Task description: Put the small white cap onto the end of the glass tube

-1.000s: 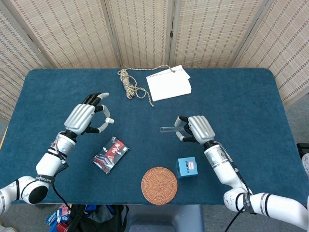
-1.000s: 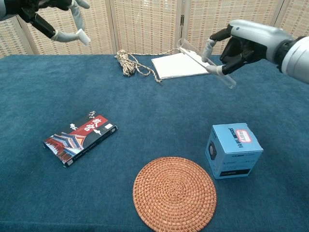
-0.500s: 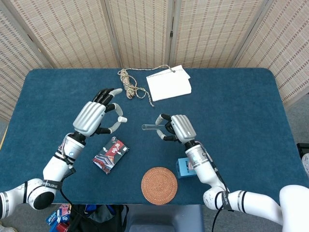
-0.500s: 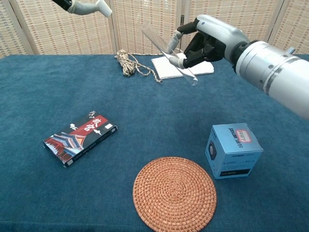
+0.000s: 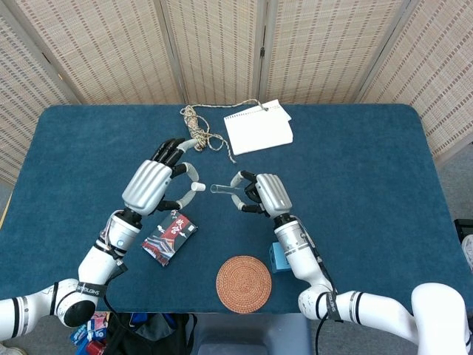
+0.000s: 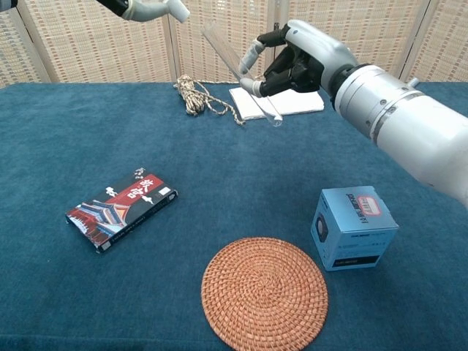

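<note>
My right hand (image 5: 262,193) (image 6: 300,62) grips a clear glass tube (image 5: 224,188) (image 6: 235,64), raised above the table, its open end pointing left. My left hand (image 5: 159,185) pinches the small white cap (image 5: 197,187) (image 6: 178,10) between thumb and a finger, its other fingers spread. The cap sits just left of the tube's end, a small gap apart. In the chest view only the left hand's fingertips (image 6: 146,10) show at the top edge.
On the blue table lie a red and black packet (image 5: 169,237) (image 6: 121,207), a woven round coaster (image 5: 243,284) (image 6: 264,293), a small blue box (image 5: 284,257) (image 6: 355,227), a coiled rope (image 5: 196,128) (image 6: 194,96) and a white notepad (image 5: 258,126) (image 6: 285,102) at the back.
Both hands moved toward each other. The left hand carried the cap right and the right hand carried the tube left, so the gap between cap and tube end shrank.
</note>
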Motion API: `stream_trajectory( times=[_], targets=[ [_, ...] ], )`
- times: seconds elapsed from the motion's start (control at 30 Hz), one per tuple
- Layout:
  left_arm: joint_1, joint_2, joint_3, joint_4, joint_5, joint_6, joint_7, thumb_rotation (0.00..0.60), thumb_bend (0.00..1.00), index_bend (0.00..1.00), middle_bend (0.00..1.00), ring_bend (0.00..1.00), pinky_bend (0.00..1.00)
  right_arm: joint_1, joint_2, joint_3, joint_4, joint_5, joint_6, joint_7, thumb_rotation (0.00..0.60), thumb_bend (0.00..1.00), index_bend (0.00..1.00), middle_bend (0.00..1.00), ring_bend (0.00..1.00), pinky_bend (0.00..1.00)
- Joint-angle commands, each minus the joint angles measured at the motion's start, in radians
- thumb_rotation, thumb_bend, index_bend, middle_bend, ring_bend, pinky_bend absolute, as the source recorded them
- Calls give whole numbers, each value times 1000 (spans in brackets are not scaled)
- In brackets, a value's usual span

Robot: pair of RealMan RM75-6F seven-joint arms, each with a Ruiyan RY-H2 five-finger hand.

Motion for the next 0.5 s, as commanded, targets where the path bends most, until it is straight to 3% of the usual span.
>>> stream_trajectory(
  times=[0.03, 0.5],
  targets=[
    [-5, -10, -2, -2, -6, 4, 7, 600, 410, 574, 49, 0, 0, 3, -5, 3, 4, 2, -3, 2, 600, 622, 898, 1000, 1000, 1000],
    [-21, -41, 2, 13, -13, 14, 46, 600, 409, 573, 49, 0, 0, 16, -26, 10, 11, 8, -7, -11, 600, 623, 899, 1000, 1000, 1000]
  ],
)
